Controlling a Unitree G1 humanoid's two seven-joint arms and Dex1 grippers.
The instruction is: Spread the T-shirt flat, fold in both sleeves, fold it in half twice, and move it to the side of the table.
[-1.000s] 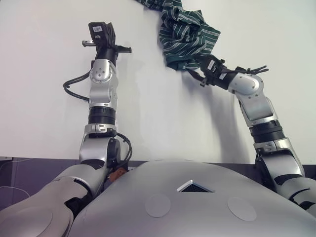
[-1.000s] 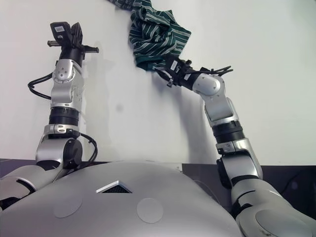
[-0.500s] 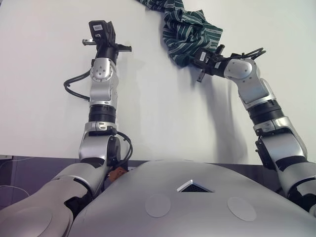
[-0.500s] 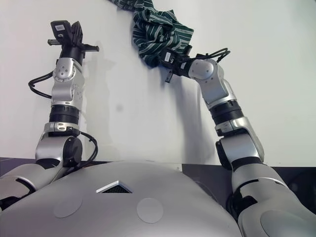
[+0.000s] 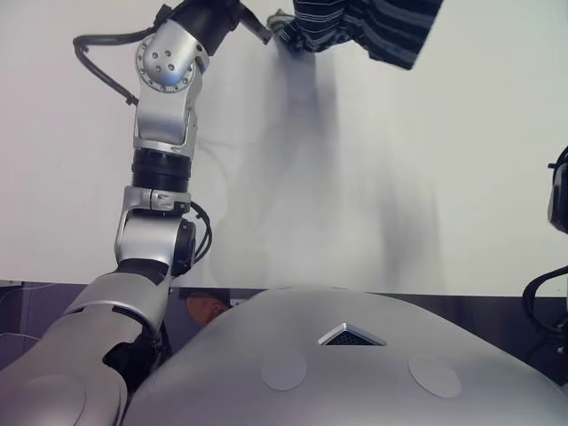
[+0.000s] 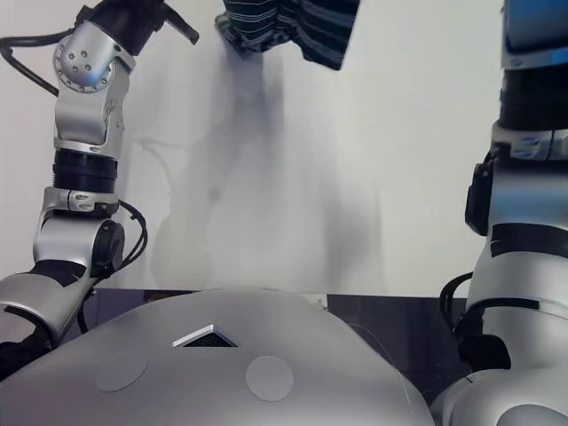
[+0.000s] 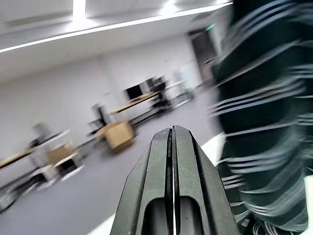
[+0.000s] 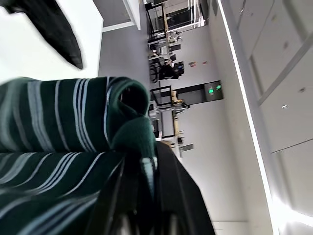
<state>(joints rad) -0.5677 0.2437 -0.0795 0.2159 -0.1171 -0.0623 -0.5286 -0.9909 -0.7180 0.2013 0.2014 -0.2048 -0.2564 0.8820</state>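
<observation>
Table (image 5: 373,177): white, wide.
T-shirt (image 5: 382,22): green w/ pale stripes, bunched, hangs at 12 o'clock over Table's far part.
R gripper (image 8: 146,169): fingers clamped on T-shirt fabric.
L gripper (image 7: 172,134): 11 o'clock, just beside T-shirt's edge; fingers pressed together, nothing btwn.

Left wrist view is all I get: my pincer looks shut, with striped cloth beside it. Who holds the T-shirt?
Observer: The right pincer is shut on a bunched fold of the T-shirt.
Operator: Is it lying on the table?
Observer: No. In the head views it hangs lifted above the white table.
Operator: Where is my arm relative to it?
Observer: The left pincer sits high, close to the T-shirt's left-hand edge. I cannot tell whether they touch.
</observation>
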